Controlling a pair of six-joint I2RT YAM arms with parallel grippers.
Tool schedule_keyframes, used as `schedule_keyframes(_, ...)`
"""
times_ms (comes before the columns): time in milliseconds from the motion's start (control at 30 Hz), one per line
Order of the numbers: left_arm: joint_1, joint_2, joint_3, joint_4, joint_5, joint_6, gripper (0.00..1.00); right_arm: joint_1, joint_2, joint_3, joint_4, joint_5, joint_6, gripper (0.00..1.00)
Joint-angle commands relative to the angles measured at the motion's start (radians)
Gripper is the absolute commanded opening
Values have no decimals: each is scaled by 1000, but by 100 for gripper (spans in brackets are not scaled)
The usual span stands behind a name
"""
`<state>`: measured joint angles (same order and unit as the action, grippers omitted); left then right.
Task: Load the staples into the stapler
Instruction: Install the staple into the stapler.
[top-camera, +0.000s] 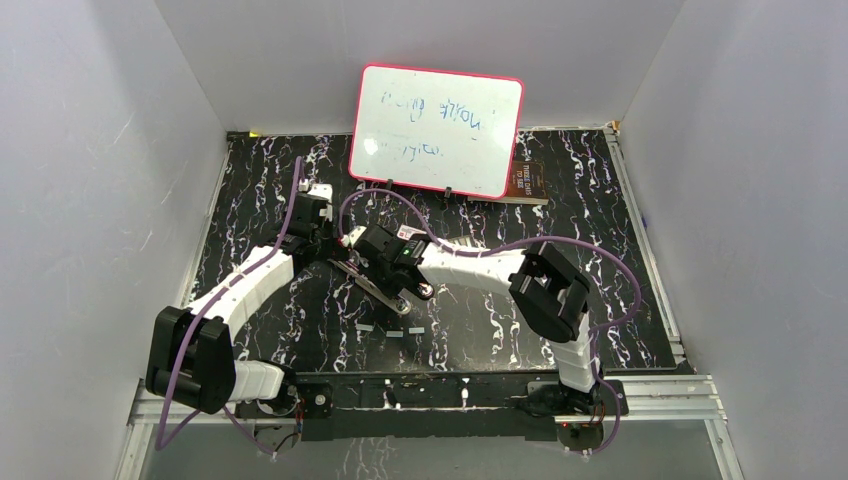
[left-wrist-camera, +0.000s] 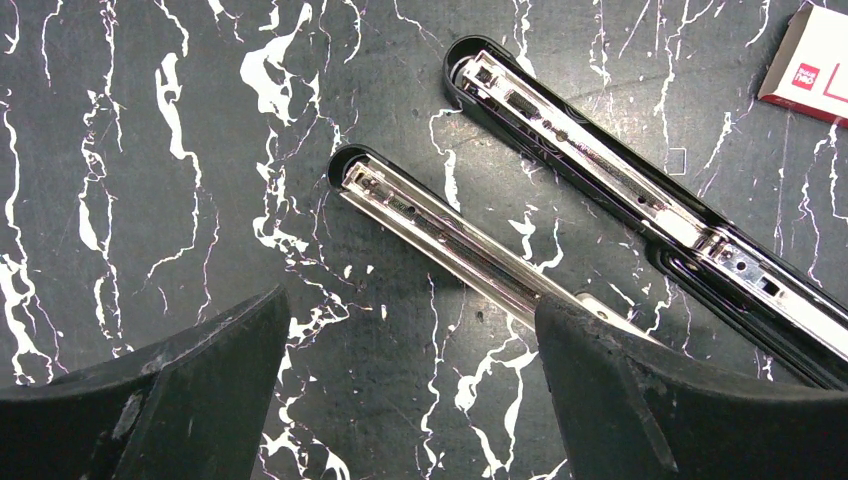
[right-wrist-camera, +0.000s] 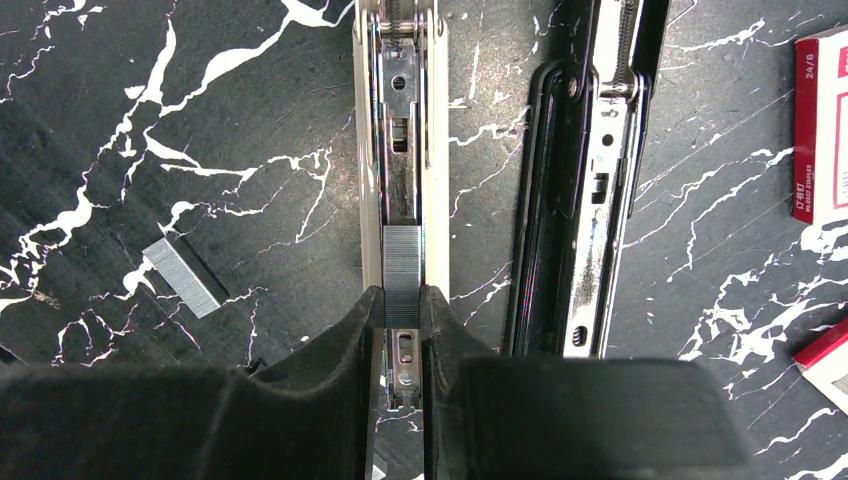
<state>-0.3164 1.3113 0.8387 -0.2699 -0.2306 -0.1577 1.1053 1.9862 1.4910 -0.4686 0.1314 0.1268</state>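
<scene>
The right claw (right-wrist-camera: 402, 300) is clenching a short strip of staples (right-wrist-camera: 402, 262) by its near end. The strip is lying in line with the shiny rail of the stapler (right-wrist-camera: 400, 150), between the rail's side walls; whether it is seated there cannot be told. The stapler is lying opened flat, a separate black stapler lying just right of the rail. The left claw (left-wrist-camera: 410, 315) is standing released, jaws wide, with the two staplers' rounded ends ahead of its fingers. A second strip (right-wrist-camera: 182, 277) is lying loose on the black marbled table (left-wrist-camera: 150, 150), left of the rail. A white-and-red box (right-wrist-camera: 822, 130) is sitting near the right edge. A whiteboard (top-camera: 436, 130) is leaning at the table's far end, between pale walls (top-camera: 90, 150).
</scene>
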Motion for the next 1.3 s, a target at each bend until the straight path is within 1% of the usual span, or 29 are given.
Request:
schedule_keyframes(0, -4, -42, -10, -11, -8, 6, 91, -7, 35, 20, -48, 9, 0, 0)
schedule_keyframes(67, -4, -43, -9, -11, -7, 7, 91, -8, 33, 15, -40, 8, 3, 4)
schedule_keyframes(267, -5, -44, -9, -11, -9, 7, 91, -10, 7, -23, 8, 4, 17, 23)
schedule_keyframes(433, -4, -44, -9, -11, -10, 6, 91, -10, -22, -56, 54, 3, 25, 32)
schedule_keyframes(633, -4, -44, -8, -11, -8, 6, 91, -13, -42, -73, 83, 0, 32, 38)
schedule_keyframes(700, -3, -44, -8, -10, -9, 7, 91, -14, -54, -81, 98, 0, 36, 38)
schedule_keyframes(900, -4, -44, -8, -9, -9, 9, 91, -18, -150, -153, 209, -1, 37, 40)
schedule_keyframes(1133, -4, -42, -6, -10, -13, 7, 91, -21, -273, -261, 359, -13, 28, 48)
schedule_keyframes(1200, -4, -44, -5, -9, -12, 7, 91, -22, -285, -275, 381, -8, 26, 48)
schedule_keyframes(1267, -4, -43, -5, -9, -11, 7, 91, -25, -270, -266, 373, -3, 22, 46)
